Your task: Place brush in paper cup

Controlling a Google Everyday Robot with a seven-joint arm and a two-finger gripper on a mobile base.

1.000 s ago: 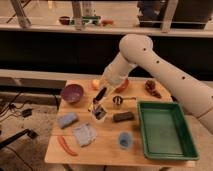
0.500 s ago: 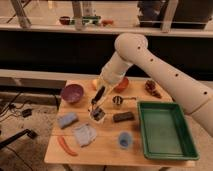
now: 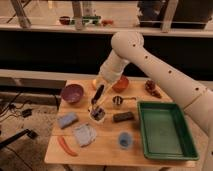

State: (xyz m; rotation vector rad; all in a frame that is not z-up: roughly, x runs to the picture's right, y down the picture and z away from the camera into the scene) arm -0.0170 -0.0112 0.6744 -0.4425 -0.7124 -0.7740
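A white thing is held up above the middle of the wooden table (image 3: 107, 152). My gripper (image 3: 97, 100) holds it, at the end of the white arm that comes in from the upper right. It is shut on the white thing, which slants downward.
A purple bowl (image 3: 72, 92) stands at the left and an orange bowl (image 3: 120, 83) behind the arm. A metal cup with handle (image 3: 118, 101), a dark block (image 3: 123, 116), a blue cup (image 3: 124, 140) and a green tray (image 3: 162, 130) lie to the right. A blue sponge (image 3: 67, 120), a grey cloth (image 3: 85, 134) and a red pepper (image 3: 66, 146) lie at the front left.
The gripper has shifted slightly left and down. The white thing has moved with it.
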